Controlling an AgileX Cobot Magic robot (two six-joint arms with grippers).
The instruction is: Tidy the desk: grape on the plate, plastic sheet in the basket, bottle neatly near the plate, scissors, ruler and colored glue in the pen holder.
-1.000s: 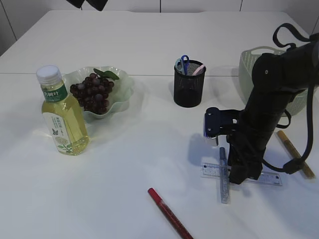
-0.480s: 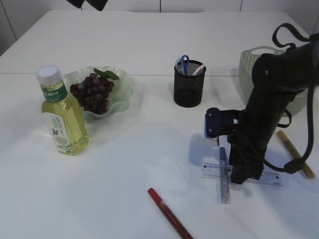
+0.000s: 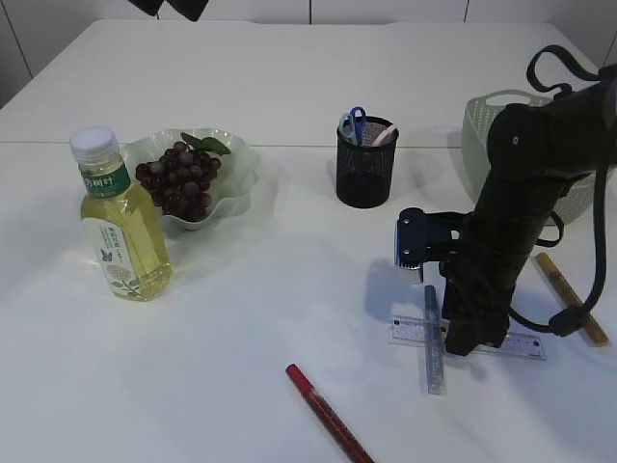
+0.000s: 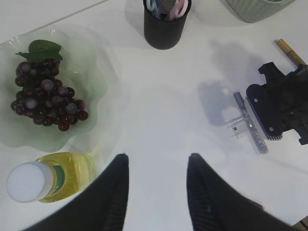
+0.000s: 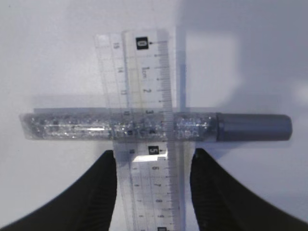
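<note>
The clear ruler [image 5: 144, 134], lying near right across the top of a glitter glue tube [image 5: 120, 126], is straddled by parted right fingers [image 5: 108, 192]; thin, stiff, slippery, best pinched across its long edges.

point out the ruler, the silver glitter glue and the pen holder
ruler [image 5: 144, 72], right wrist view, on its clear upper part by the printed scale
silver glitter glue [image 5: 72, 126], right wrist view, on the glitter-filled tube left of the ruler
pen holder [image 3: 365, 174], exterior view, on its black mesh wall
</note>
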